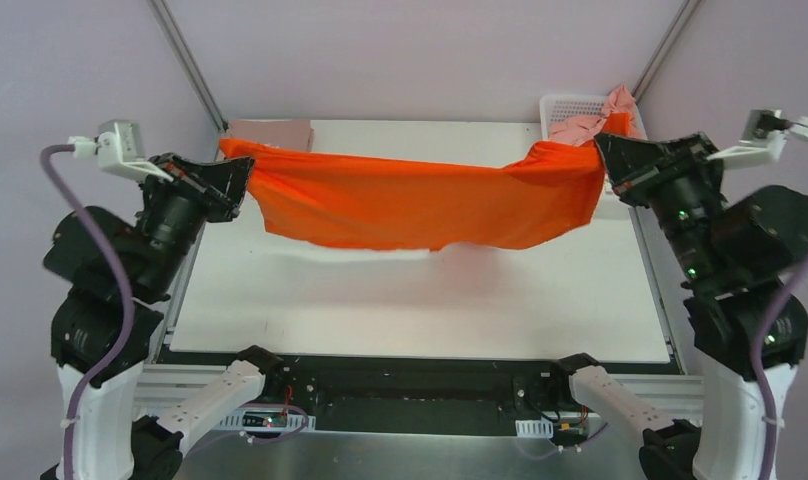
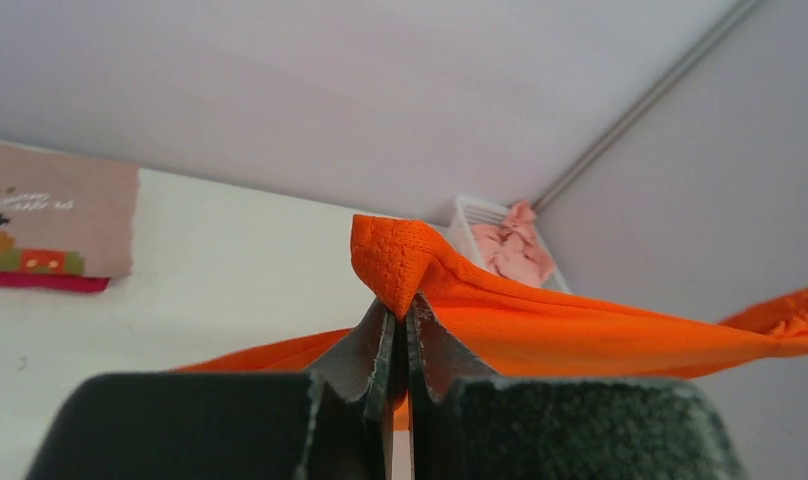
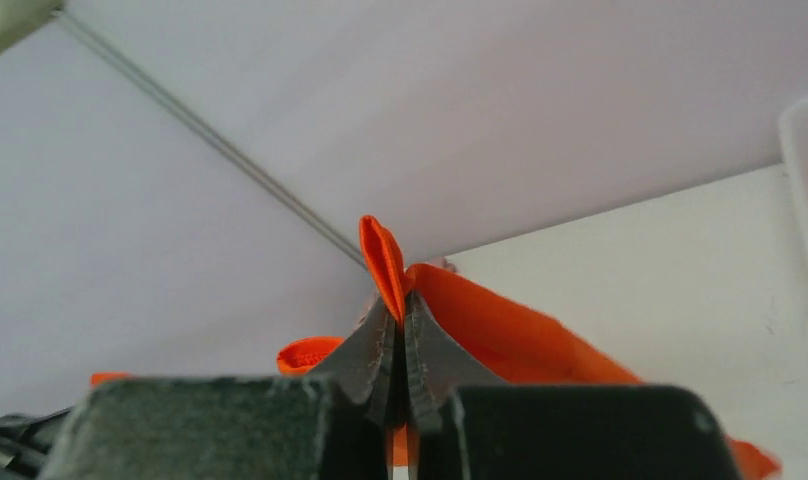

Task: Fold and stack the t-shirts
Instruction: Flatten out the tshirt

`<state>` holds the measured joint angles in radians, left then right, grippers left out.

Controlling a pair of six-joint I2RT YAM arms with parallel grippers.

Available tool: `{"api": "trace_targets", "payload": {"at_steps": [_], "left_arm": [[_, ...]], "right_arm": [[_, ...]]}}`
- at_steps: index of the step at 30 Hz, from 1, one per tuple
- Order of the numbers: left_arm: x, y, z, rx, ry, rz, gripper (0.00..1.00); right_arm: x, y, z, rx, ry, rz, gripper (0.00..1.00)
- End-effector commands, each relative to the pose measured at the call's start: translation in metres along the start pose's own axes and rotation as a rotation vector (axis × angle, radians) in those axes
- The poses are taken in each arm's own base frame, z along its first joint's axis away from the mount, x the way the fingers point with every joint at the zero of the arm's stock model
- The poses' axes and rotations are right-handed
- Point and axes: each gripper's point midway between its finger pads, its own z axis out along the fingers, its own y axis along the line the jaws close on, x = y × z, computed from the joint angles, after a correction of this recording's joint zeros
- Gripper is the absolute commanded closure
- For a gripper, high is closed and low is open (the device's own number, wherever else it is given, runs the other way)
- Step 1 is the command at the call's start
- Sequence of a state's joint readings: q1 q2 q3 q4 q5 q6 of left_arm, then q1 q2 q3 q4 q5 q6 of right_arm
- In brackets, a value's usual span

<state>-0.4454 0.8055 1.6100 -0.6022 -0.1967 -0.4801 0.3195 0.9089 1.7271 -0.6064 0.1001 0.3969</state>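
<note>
The orange shirt [image 1: 420, 205] hangs above the surface [image 1: 410, 300], long axis running straight from left jaws to right jaws, each pinching one end.

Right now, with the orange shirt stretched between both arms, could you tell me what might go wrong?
1. The left tool and right tool each pinch only a small tuft of the orange t-shirt; a harder pull could slip it free.
2. Its right end hangs beside the basket and the pink shirts in it, so it might snag.
3. Its middle sags, so it may land creased.
</note>
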Motion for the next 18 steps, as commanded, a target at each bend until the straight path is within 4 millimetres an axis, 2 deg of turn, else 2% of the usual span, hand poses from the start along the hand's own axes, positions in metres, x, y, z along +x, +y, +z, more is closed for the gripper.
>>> {"api": "trace_targets", "payload": {"at_steps": [1,5,9,12,14,18], "left_arm": [[-0.023,-0.047,-0.036,0.26,-0.018,0.007,1.0],[-0.035,-0.061,-0.056,0.34,-0.038,-0.004,1.0],[-0.04,-0.062,-0.061,0.348,-0.052,-0.007,1.0],[-0.037,-0.057,-0.054,0.314,-0.05,-0.012,1.0],[-0.029,-0.047,-0.039,0.253,-0.035,-0.009,1.0],[0.007,0.003,0.022,-0.033,0.016,0.02,1.0]], "right_arm": [[-0.019,0.054,-0.054,-0.22,0.03,0.071,1.0],[-0.033,0.075,-0.083,-0.312,0.017,0.084,1.0],[-0.051,0.073,-0.083,-0.28,-0.05,0.057,1.0],[-0.06,0.056,-0.059,-0.158,-0.097,0.047,1.0],[-0.058,0.04,-0.038,-0.071,-0.105,0.033,1.0],[-0.037,-0.004,0.02,0.115,-0.107,-0.015,1.0]]}}
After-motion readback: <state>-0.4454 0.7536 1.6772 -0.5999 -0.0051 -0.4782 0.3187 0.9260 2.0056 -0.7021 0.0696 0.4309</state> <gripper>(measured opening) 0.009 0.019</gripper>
